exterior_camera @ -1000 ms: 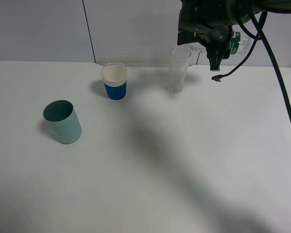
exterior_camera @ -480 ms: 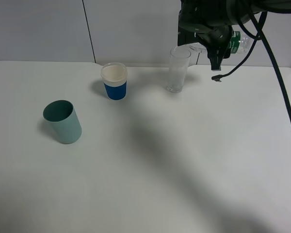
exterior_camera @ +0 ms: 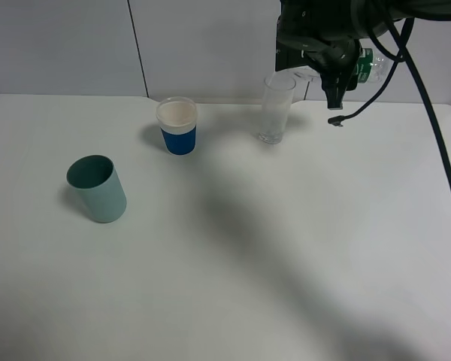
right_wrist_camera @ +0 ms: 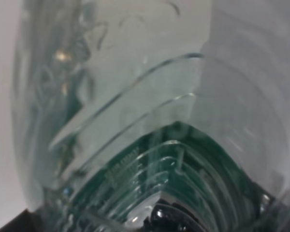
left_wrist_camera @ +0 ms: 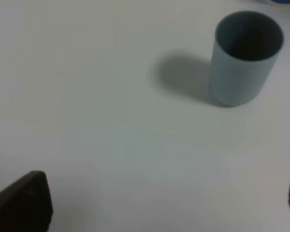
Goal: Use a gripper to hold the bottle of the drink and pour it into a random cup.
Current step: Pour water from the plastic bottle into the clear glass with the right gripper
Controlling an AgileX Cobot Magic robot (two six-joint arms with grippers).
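Exterior high view shows the right gripper [exterior_camera: 325, 54] up at the far right of the tabletop [exterior_camera: 286, 248], holding the bottle of the drink [exterior_camera: 367, 65] in the air. The bottle lies tipped on its side, with its open neck pointing left, close to the rim of the clear cup [exterior_camera: 274, 113]. The gripper's fingers pinch the bottle around its green label, and in the right wrist view the bottle fills the whole picture. The left gripper [left_wrist_camera: 157, 203] holds nothing. Its fingers [left_wrist_camera: 19, 200] are spread wide over the tabletop, near the teal cup [exterior_camera: 98, 188]. A blue-and-white paper cup [exterior_camera: 178, 124] stands left of the clear cup. The bottle looks light, thin and smooth, so it may squash or slip if squeezed hard. The middle, on the label, is likely the best place to hold it. The tall clear cup may tip over if bumped.
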